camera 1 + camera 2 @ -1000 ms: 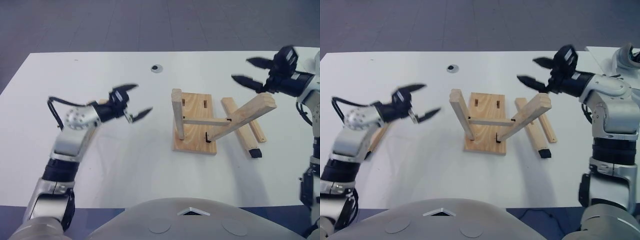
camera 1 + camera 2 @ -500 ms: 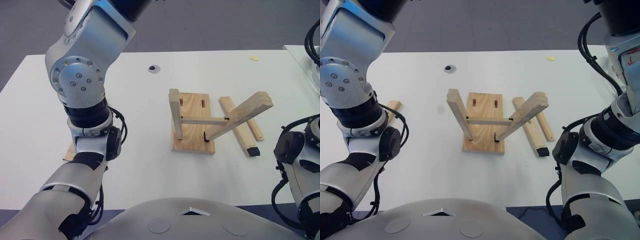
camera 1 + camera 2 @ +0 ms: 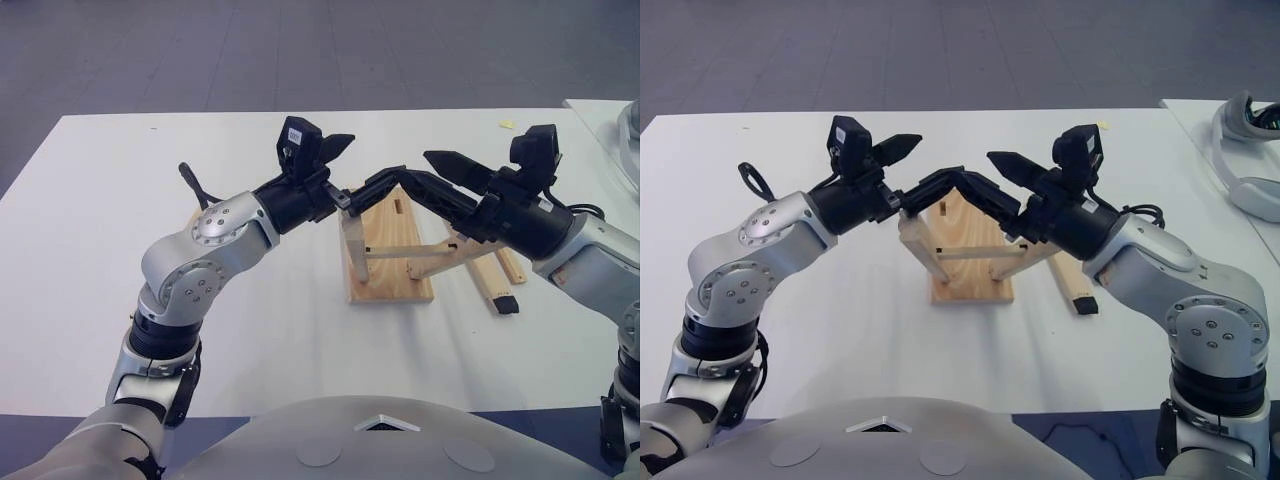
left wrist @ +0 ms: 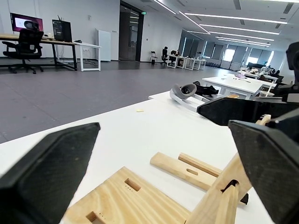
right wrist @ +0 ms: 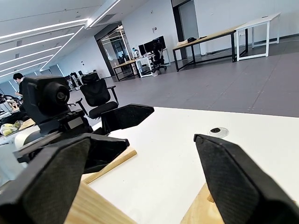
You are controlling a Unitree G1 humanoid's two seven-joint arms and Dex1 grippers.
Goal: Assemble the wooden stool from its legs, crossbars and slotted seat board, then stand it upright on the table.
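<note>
Across the middle of the white counter (image 3: 120, 200) the slotted seat board (image 3: 392, 288) lies flat. On it stands a leg frame: one upright leg (image 3: 355, 250), a crossbar (image 3: 400, 243), and a leaning leg (image 3: 450, 262) that tilts away toward the robot's right. Just beside the board on that side, a spare leg (image 3: 493, 282) and a spare crossbar (image 3: 513, 265) lie flat on the counter.

Both arms meet over the frame. The left gripper (image 4: 163, 128) sits at the top of the upright leg and the right gripper (image 5: 142, 137) over the leaning one. Each has its fingers (image 4: 46, 163) spread wide with nothing clamped, and the lower fingertips of the two come almost together.

The step looks like swinging the arms about over the frame, which already stands in the board's slots, without gripping it. The two sets of fingers need to stay clear of each other.

Half a second ago both arms were raised high, their grippers above the picture. They have since swung down to the frame. The board, frame and spare pieces lie as before.
</note>
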